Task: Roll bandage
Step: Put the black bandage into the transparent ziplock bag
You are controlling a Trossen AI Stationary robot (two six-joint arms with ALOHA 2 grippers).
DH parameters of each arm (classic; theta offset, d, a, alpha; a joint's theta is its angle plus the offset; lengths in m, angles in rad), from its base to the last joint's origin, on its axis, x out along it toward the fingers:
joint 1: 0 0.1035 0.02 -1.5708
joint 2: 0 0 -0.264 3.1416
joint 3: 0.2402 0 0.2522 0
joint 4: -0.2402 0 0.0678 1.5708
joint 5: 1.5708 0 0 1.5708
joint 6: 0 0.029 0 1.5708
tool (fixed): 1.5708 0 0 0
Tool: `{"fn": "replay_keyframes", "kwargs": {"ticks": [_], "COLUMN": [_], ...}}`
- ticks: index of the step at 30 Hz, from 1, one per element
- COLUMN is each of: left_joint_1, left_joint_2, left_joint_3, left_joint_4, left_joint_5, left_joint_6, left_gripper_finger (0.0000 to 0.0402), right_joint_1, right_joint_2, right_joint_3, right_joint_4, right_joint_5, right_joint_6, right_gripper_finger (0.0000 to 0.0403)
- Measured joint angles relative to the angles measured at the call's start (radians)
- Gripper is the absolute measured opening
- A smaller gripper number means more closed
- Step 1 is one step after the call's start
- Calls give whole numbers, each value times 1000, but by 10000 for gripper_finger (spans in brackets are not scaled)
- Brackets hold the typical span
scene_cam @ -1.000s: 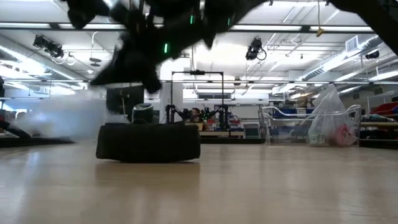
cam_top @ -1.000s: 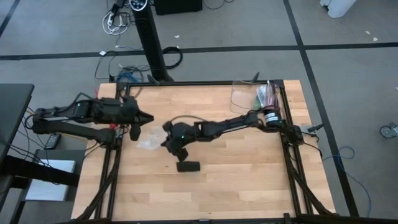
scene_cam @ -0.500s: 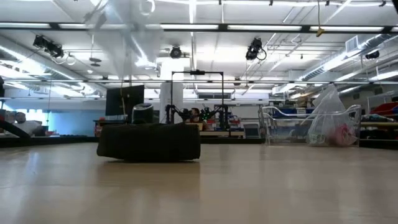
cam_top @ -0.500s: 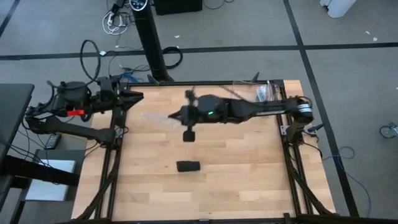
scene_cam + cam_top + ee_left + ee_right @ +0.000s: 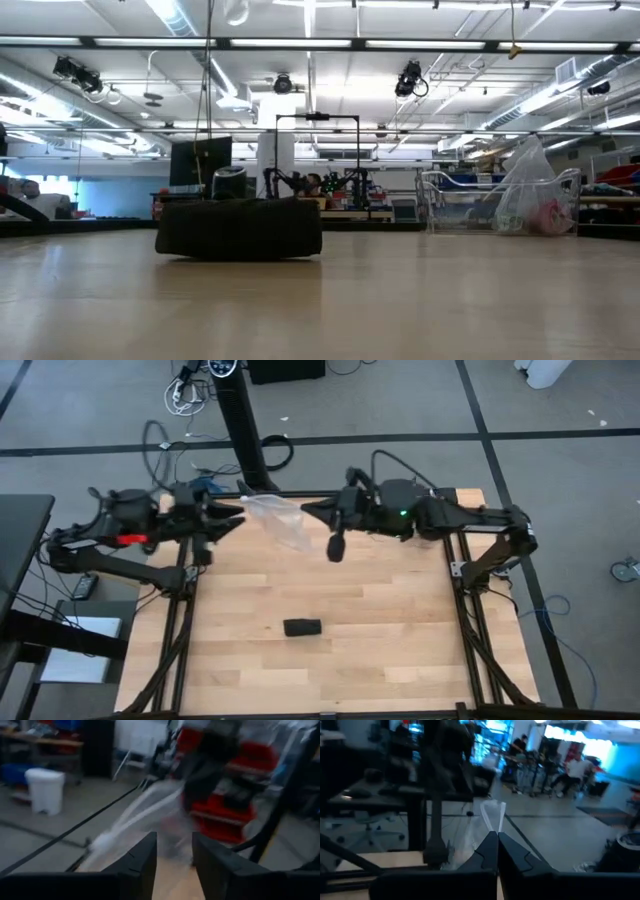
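Right gripper (image 5: pixel 308 508) is raised over the far edge of the table (image 5: pixel 400 650), fingers pinched closed on one end of a clear plastic bag (image 5: pixel 278 518); in right wrist view the two dark fingertips (image 5: pixel 490 842) meet w/ a thin fold of the clear film standing up between them. Left gripper (image 5: pixel 236 517) sits at the far-left corner, approx. level w/ the bag's other end; its fingers (image 5: pixel 145 862) are parted w/ a narrow gap, and the bag (image 5: pixel 135 820) shows blurred just ahead of them. Cannot tell whether the left fingers touch the film. Bag hangs stretched between the two grippers, above the table, not resting on it. Bag contents: nothing can be made out inside, film looks see-through and flat. Bandage (image 5: pixel 301 627) lies as a small dark cylinder on the wood, near mid-table toward the near side, well apart from both grippers and from the bag. In low view the bandage (image 5: pixel 238 229) sits on its side on the table surface, alone, no gripper in that view. Second container: clear bin (image 5: pixel 500 205) at the far right corner of the table, w/ a crumpled clear bag standing in it; contents not legible beyond a pinkish patch.
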Motion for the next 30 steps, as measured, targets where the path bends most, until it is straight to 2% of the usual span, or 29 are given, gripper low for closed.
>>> {"fn": "replay_keyframes", "kwargs": {"ticks": [4,9,14,20,30], "left_joint_1": [0,0,6,7,9], "left_joint_2": [46,42,45,107,128], "left_joint_3": [-3,-1,-1,0,0], "left_joint_4": [26,98,170,255,312], "left_joint_5": [-74,-112,-156,-131,-8], "left_joint_6": [-28,-40,-47,-55,-53], "left_gripper_finger": [148,165,176,177,177], "right_joint_1": [0,1,4,15,31], "right_joint_2": [-61,-144,-195,-190,-179], "right_joint_3": [-1,0,0,0,-3], "right_joint_4": [-7,-63,-80,-89,-86], "right_joint_5": [-50,-60,-112,-175,-157], "right_joint_6": [-13,-14,1,21,21], "right_gripper_finger": [0,0,0,0,0]}}
